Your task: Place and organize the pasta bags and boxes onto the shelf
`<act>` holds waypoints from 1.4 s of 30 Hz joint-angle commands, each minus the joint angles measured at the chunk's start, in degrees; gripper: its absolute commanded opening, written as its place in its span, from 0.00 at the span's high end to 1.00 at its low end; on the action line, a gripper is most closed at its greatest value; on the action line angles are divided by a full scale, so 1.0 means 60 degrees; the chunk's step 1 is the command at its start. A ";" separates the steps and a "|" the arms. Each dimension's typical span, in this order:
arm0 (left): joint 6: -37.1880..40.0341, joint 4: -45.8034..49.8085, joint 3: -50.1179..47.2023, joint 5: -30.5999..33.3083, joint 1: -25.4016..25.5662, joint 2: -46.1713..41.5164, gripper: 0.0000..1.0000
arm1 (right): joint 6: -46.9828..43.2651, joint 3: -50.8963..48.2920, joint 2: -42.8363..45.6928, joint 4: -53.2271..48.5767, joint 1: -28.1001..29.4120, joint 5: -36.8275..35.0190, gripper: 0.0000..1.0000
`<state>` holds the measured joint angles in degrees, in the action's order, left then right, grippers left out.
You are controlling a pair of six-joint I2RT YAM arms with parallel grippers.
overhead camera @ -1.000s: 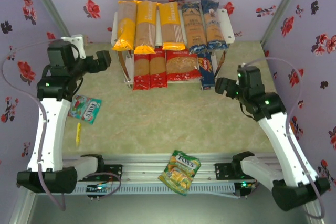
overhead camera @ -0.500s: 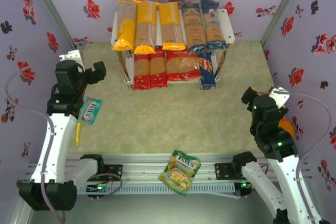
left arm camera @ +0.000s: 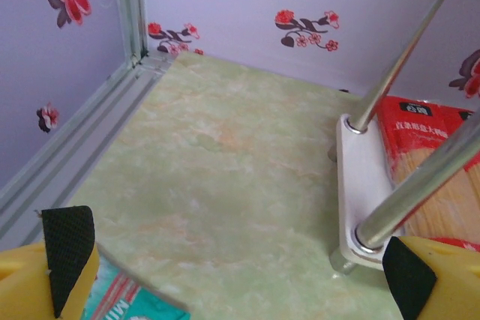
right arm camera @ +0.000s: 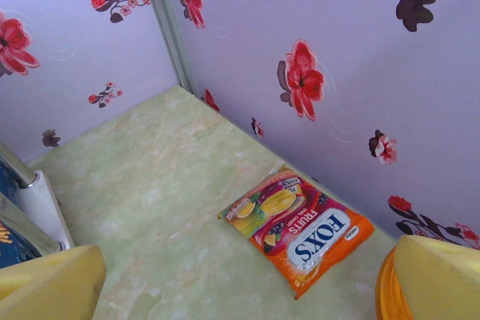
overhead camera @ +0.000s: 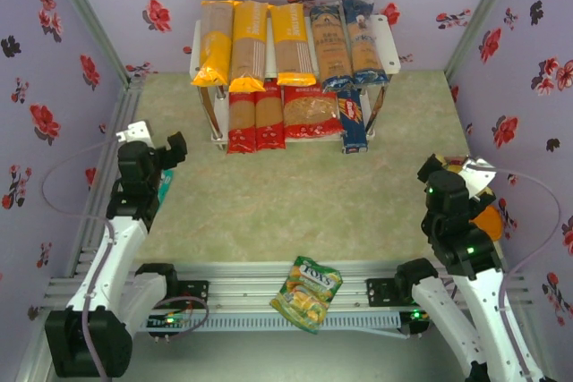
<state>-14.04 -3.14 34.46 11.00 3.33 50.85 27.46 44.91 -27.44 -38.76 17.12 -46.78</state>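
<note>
The shelf (overhead camera: 391, 49) stands at the back of the table, its white boards on shiny legs. Three yellow spaghetti bags (overhead camera: 249, 38) and two dark-blue bags (overhead camera: 346, 40) lie across its upper board. Below lie two red spaghetti bags (overhead camera: 255, 118), a wider red bag (overhead camera: 312, 114) and a dark-blue box (overhead camera: 354, 123). My left gripper (overhead camera: 172, 149) hangs open and empty, well above the table at the left. In the left wrist view its gap (left arm camera: 240, 275) faces mostly bare table, with the shelf off to the right. My right gripper (overhead camera: 437, 167) (right arm camera: 244, 282) is open and empty at the right.
A green-yellow snack bag (overhead camera: 307, 291) lies on the front rail. A teal bag (left arm camera: 127, 305) sits beneath my left gripper. An orange FOXS bag (right arm camera: 300, 226) lies against the right wall, ahead of my right gripper. Flowered walls close in three sides.
The left gripper has come down lower. The left gripper moved nearer and the right gripper swung out to the right wall. The packs stayed put.
</note>
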 commanded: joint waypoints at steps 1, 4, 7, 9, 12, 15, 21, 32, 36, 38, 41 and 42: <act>0.0975 -0.1409 -0.0403 0.0526 -0.0072 0.0365 0.00 | 0.0077 -0.0213 0.0249 0.0295 -0.0042 -0.0356 0.01; 0.1305 -0.2085 -0.0838 0.0793 -0.0072 0.0588 0.00 | 0.0090 -0.0593 0.0412 0.0601 -0.0031 -0.0203 0.01; 0.1582 -0.3193 -0.1456 0.0803 -0.0091 0.0785 0.00 | -0.0010 -0.0792 0.0363 0.0812 -0.0040 -0.0144 0.01; 0.1708 -0.4131 -0.1870 0.0777 -0.0115 0.1117 0.00 | -0.0094 -0.0822 0.0255 0.0894 -0.0040 -0.0156 0.01; 0.1683 -0.5199 -0.2231 0.0542 -0.0188 0.1978 0.00 | -0.0038 -0.0889 0.0096 0.0925 -0.0040 -0.0172 0.01; 0.1652 -0.6075 -0.2416 0.0096 -0.0189 0.2817 0.00 | -0.0030 -0.1034 0.0047 0.1069 -0.0034 -0.0200 0.01; 0.2567 -0.6837 -0.2413 -0.0434 -0.0174 0.3948 0.00 | -0.0939 -0.1531 -0.0009 0.2206 -0.0047 -0.0245 0.01; 0.3337 -1.0693 -0.3557 -0.0996 0.0217 0.6302 0.00 | -0.2922 -0.3054 -0.1589 0.6294 -0.0104 0.0098 0.01; 0.3337 -1.0773 -0.3571 -0.0999 0.0220 0.6350 0.00 | -0.3213 -0.4521 -0.2944 0.9940 -0.0292 0.0462 0.01; 0.3337 -1.0740 -0.3560 -0.0999 0.0221 0.6335 0.00 | -0.2882 -0.5094 -0.3788 1.1516 -0.0491 0.0473 0.01; 0.3344 -1.0756 -0.3574 -0.0999 0.0219 0.6337 0.00 | -0.2672 -0.5478 -0.4957 1.3016 -0.0740 0.0495 0.01; 0.3337 -1.0742 -0.3562 -0.0995 0.0221 0.6346 0.00 | -0.2745 -0.5521 -0.5358 1.3445 -0.0815 0.0540 0.01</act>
<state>4.62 -64.90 12.38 5.45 4.49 89.25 10.90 12.51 -56.25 24.45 13.26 -43.66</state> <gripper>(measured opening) 0.997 0.993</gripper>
